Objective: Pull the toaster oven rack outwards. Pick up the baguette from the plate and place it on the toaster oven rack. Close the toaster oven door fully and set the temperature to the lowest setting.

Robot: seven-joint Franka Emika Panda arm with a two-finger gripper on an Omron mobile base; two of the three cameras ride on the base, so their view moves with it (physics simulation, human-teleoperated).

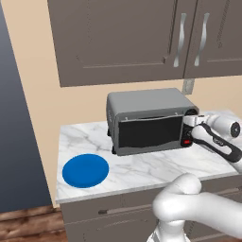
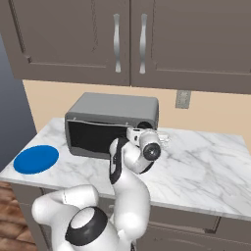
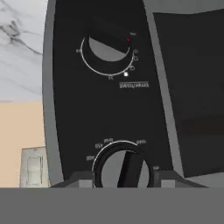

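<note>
The grey toaster oven [image 1: 146, 101] [image 2: 112, 105] stands at the back of the marble counter. Its dark glass toaster oven door [image 1: 149, 133] [image 2: 90, 137] stands upright against the front and looks shut. My gripper [image 1: 189, 123] [image 2: 133, 133] [image 3: 122, 177] is at the dark right-hand control panel [image 3: 100, 109]. Its fingertips [image 3: 81, 178] sit on either side of the upper black knob [image 3: 124, 166], open around it. Another knob [image 3: 107, 48] sits below it on the panel. The blue plate [image 1: 85, 170] [image 2: 36, 158] lies bare at the counter's left. The baguette and the toaster oven rack are hidden.
Brown wall cabinets [image 1: 142, 33] [image 2: 132, 34] hang over the oven. A wall outlet [image 1: 188, 86] [image 2: 183, 99] [image 3: 33, 168] is behind the oven's right side. A red button [image 1: 186, 141] shows low on the panel. Open marble [image 2: 206, 157] lies right of the oven.
</note>
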